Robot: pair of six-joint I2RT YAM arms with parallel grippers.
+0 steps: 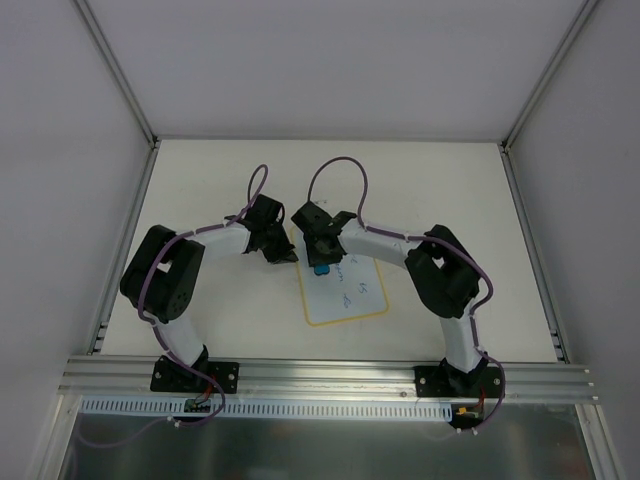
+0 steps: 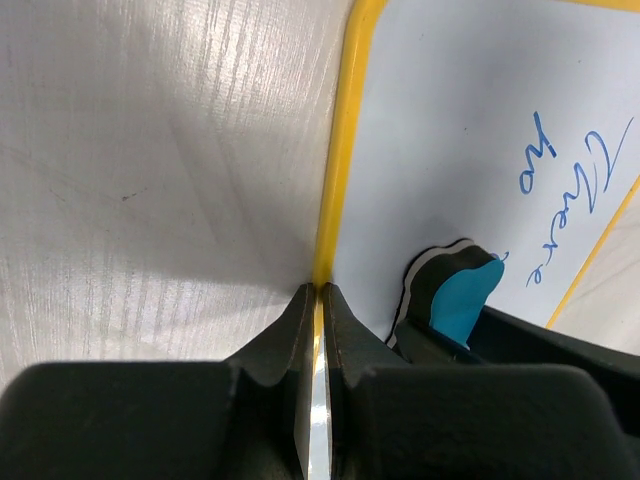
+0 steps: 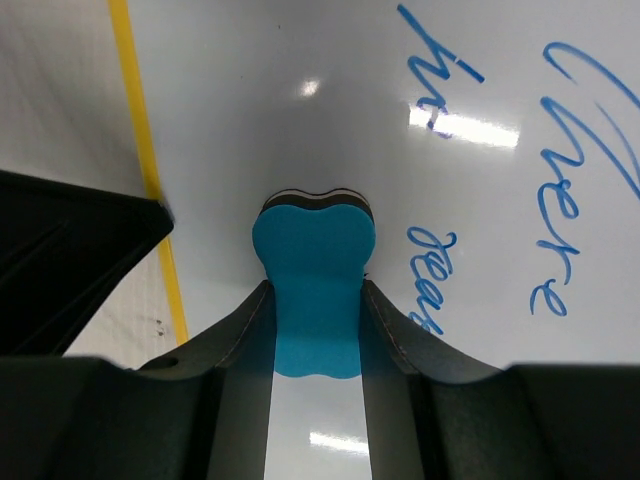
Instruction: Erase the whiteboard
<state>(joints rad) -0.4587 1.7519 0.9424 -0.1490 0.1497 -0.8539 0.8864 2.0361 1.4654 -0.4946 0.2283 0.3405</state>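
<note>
The whiteboard (image 1: 352,300) lies mid-worktop (image 1: 450,190), nearer the near edge, with blue handwriting (image 3: 575,180) on it. Near its left edge, the right gripper (image 3: 314,285) jaws clamp a blue eraser (image 3: 312,235) on the board. The left gripper (image 2: 318,290) jaws, pressed together, rest on its yellow rim (image 2: 335,180).

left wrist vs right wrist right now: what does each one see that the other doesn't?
Left wrist only: the left gripper shut on the whiteboard at its yellow rim, bare tabletop beside it, and the layered side edge of the eraser.
Right wrist only: the right gripper clamped on the eraser's two sides, and the word "hi".
Both: the board, its rim, the blue eraser against the board, and the blue "There".
</note>
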